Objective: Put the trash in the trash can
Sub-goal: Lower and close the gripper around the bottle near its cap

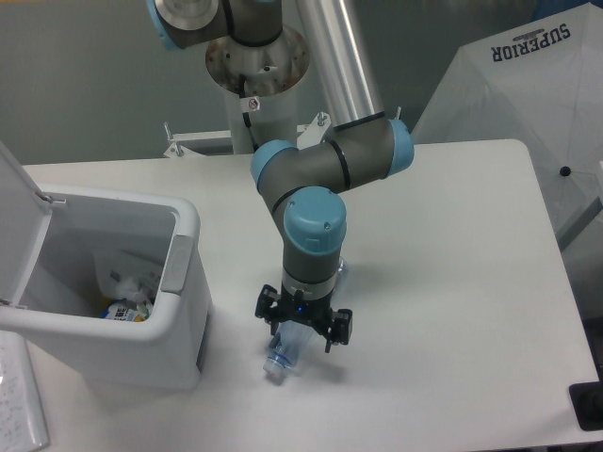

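Fixed camera, only view: grey-and-blue arm's black two-finger gripper (303,325) hangs directly over the long crushed clear bluish plastic bottle (285,353); bottle lies on the white table (452,282), cap end toward 7 o'clock; jaws straddle its upper body, whether spread or pinching I cannot tell. Large white rectangular trash can (141,330) sits at 9 o'clock of the bottle, hinged lid (19,226) up, crumpled clear wrapper (132,282) and a blue-and-yellow printed packet (122,311) already inside. Judgement: step is the grasp; centre fingers across the bottle's width, close gently since crushed plastic may slip, lift clear above the rim before traversing.
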Motion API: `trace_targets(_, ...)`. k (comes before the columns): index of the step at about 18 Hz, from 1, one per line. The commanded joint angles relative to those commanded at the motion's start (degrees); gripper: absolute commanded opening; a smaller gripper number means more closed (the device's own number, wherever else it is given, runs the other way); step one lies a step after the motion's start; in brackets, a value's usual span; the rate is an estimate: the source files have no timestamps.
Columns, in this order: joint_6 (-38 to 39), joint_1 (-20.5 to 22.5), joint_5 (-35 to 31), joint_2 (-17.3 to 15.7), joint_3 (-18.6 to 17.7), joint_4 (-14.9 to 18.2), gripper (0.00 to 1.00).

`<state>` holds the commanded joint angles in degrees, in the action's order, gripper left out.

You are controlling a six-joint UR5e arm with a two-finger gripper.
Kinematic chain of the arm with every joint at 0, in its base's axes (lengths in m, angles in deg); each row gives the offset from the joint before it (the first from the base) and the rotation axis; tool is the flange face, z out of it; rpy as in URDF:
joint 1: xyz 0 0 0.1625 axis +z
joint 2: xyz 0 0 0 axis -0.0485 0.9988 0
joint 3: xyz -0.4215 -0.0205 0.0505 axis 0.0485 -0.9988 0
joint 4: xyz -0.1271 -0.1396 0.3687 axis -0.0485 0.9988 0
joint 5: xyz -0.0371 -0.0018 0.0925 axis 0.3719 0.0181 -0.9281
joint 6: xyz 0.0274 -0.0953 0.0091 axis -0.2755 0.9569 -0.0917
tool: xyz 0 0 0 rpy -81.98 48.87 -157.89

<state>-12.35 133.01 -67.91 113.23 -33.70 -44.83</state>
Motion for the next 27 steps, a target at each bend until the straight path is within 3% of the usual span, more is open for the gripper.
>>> trace_targets(27,0.53,-0.88,-0.35,3.08,0.53,0.00,0.96)
